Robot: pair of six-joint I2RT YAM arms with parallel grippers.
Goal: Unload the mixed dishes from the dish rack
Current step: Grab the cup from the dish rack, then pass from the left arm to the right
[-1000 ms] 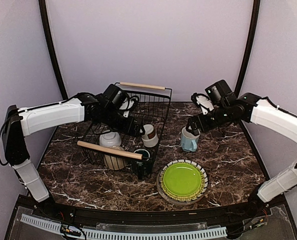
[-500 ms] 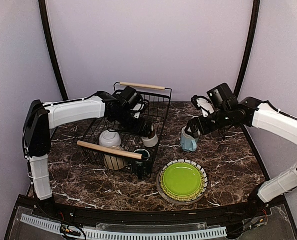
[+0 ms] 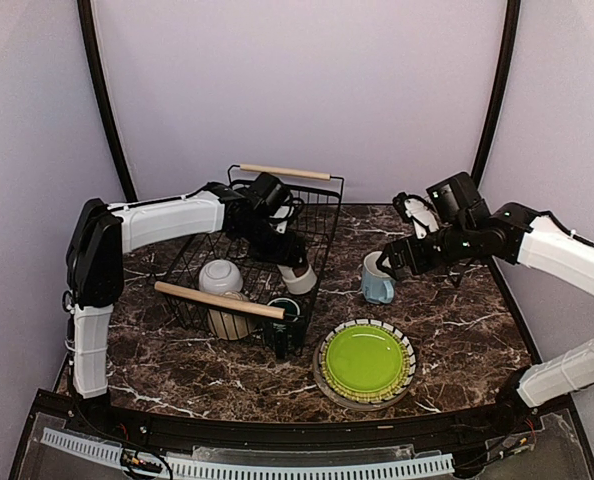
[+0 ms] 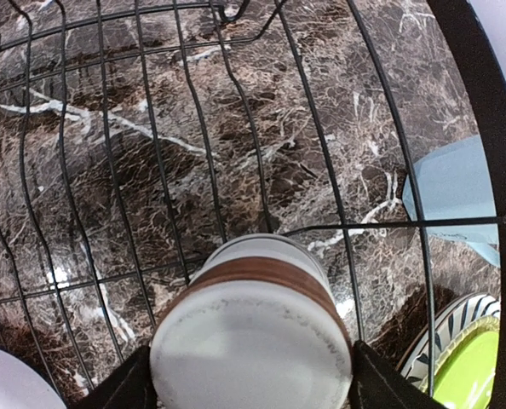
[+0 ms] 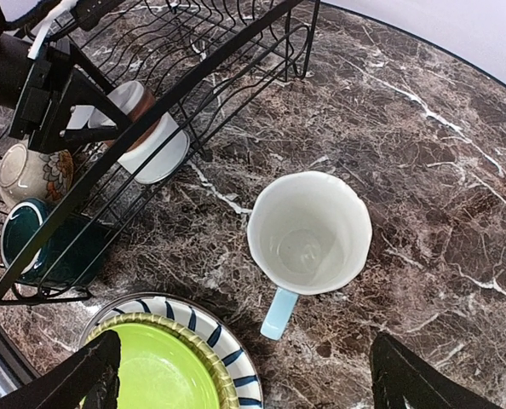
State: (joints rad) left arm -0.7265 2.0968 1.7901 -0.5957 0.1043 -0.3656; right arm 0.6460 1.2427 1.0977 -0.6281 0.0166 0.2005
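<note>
- Left end effector: reached into the rack, with one finger at each side of an upturned brown-banded cup. Whether the fingers already press on the cup cannot be told.
- Cup: stood mouth-down on the wire floor at the right side of the rack, just beyond the dark green mug.
- Handling, as judged: the cup is a light, stiff, glazed ceramic, so it is likely slippery and breakable. A hold across the straight wall below the brown band is favoured, and a straight lift is needed to clear the wires.
- Right end effector: fingers spread wide, nothing held, poised above the light blue mug, which stands upright on the desk right of the rack.
- Green plate: laid on a striped plate, near right on the desk.
- White bowl and cream bowl: lying in the near left part of the rack.
</note>
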